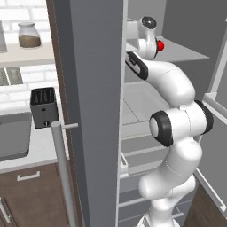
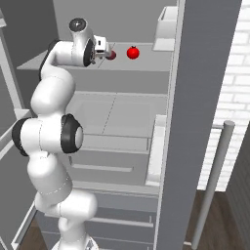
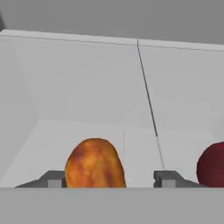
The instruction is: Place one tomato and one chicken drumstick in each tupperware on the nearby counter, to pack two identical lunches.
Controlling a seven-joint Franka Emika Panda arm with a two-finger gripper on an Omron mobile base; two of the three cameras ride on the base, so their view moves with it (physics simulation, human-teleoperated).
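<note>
Three views, taken at the same moment.
Left base view, arm: the white arm reaches up into an open fridge (image 1: 177, 53), its hand at an upper shelf.
Left base view, tomato: a red tomato (image 1: 160, 45) peeks out just beside the hand on that shelf.
Left base view, counter: the counter (image 1: 40, 142) lies to the left, carrying a black toaster (image 1: 44, 107); a jar (image 1: 29, 35) stands on the wall shelf above.
Right base view, claw: the claw (image 2: 108, 52) sits at shelf height, close to a dark red thing at its tip; what that is, I cannot tell.
Right base view, tomato: a bright tomato (image 2: 133, 52) rests on the shelf, a little to the right of the claw and apart from it.
Hand view, chicken drumstick: the golden-brown chicken drumstick (image 3: 94, 164) lies between the two fingertips (image 3: 54, 179), nearer the left one.
Hand view, claw state: partly open, with a gap showing on the right side of the drumstick; whether it grips, I cannot tell.
Hand view, tomato: a dark red tomato (image 3: 212, 165) sits outside the right fingertip, on the shelf floor.
</note>
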